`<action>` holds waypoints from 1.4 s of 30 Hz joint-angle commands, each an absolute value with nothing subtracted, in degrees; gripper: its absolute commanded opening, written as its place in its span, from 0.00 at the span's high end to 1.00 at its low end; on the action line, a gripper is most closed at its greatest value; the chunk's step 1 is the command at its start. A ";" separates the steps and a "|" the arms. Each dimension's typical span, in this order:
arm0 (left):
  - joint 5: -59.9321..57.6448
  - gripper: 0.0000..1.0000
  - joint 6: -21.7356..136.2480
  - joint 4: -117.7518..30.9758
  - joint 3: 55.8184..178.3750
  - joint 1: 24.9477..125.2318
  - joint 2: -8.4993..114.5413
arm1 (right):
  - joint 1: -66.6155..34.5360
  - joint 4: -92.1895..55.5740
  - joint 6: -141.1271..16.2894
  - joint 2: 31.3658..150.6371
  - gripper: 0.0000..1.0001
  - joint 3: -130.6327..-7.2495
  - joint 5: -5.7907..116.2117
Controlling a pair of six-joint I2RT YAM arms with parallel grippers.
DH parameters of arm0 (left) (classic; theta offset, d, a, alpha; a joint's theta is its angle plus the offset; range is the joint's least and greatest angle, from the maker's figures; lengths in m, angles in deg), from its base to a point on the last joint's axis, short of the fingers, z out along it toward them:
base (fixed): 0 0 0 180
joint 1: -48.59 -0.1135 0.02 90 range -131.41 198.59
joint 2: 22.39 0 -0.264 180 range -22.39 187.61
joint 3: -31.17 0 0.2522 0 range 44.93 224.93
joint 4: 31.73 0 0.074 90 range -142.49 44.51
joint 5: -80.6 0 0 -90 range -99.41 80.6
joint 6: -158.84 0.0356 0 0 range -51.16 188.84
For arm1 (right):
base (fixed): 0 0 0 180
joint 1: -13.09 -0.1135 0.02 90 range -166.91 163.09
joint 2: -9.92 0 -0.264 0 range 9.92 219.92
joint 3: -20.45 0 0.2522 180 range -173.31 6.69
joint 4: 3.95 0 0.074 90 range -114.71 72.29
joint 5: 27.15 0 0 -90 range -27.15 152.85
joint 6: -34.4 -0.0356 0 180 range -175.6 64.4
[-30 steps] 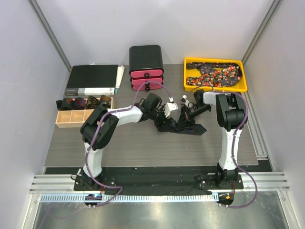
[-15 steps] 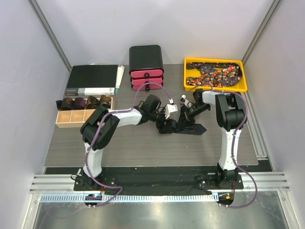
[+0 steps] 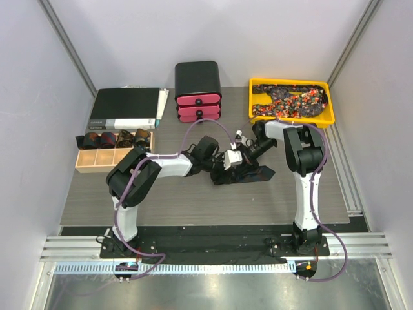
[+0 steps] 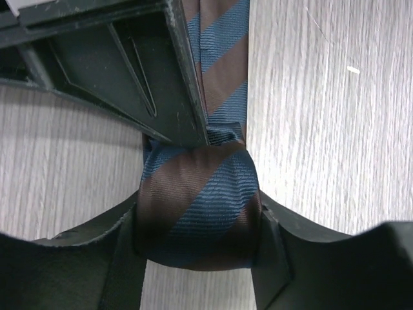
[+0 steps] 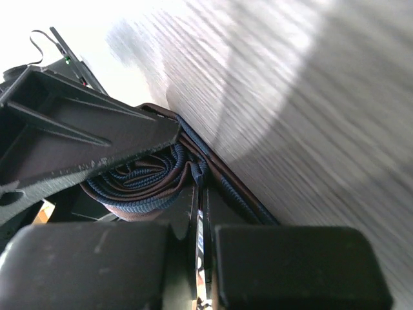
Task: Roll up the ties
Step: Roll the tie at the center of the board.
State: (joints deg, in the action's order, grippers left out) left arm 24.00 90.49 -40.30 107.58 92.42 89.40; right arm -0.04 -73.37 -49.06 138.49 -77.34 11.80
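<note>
A tie with blue and brown stripes is partly rolled into a coil (image 4: 193,194) on the table. Its loose tail (image 3: 258,173) lies to the right. My left gripper (image 4: 197,226) is closing on the coil, one finger on each side; it also shows from above (image 3: 224,163). My right gripper (image 5: 203,194) is shut on a fold of the tie beside the coil (image 5: 139,181), and shows from above (image 3: 242,155). The two grippers meet at the coil. More speckled ties (image 3: 287,100) lie in a yellow tray. Rolled ties (image 3: 116,138) sit in a wooden box.
The yellow tray (image 3: 290,121) stands at the back right. A black box with pink drawers (image 3: 198,90) is at the back middle. A black book (image 3: 126,108) lies at the back left, with the wooden compartment box (image 3: 103,158) in front of it.
Both grippers have moved a little to the front, the right one also a little left. The right gripper has moved in against the coil, and the tie's loose tail has shortened.
</note>
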 commanded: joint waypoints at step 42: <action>2.46 0.69 90.11 -75.29 123.41 99.39 101.81 | 2.10 -75.63 -45.50 129.27 0.69 -73.82 8.26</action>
State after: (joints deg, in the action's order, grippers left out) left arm 5.23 90.22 -67.51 127.03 99.16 95.96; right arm 3.85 -74.55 -48.34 131.08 -75.17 4.20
